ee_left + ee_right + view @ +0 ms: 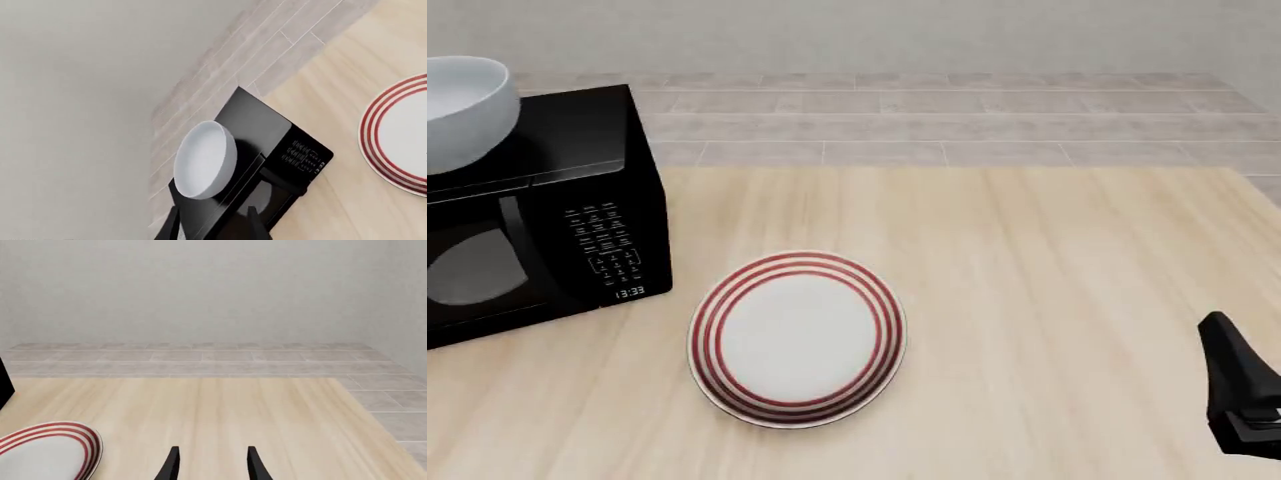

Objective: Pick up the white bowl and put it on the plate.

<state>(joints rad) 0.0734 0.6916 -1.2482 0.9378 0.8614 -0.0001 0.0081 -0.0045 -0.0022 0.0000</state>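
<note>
A pale wooden table (1028,260) with fine lengthwise grain is filling most of the front view, and beyond its far edge a floor of long grey-beige tiles (961,110) is running back to a plain off-white wall (894,30). The white bowl (461,110) is sitting upright on top of a black microwave (554,215) at the table's far left, partly cut off by the frame edge; the microwave's keypad and a small lit clock are facing the arms. The plate (797,337), with its three red rings, is lying flat on the wood just right of the microwave, near but not touching it, well below the bowl.

The left gripper (213,222) is hovering above the microwave and looking down on the bowl's pale inside; its two dark fingers are standing apart with nothing between them, away from the bowl's rim. The right gripper (212,462) is sitting low over bare table toward the right, fingers likewise spread and empty, with the plate off to its side. In the front view only a dark part of the right arm (1241,395) is showing at the right edge.
</note>
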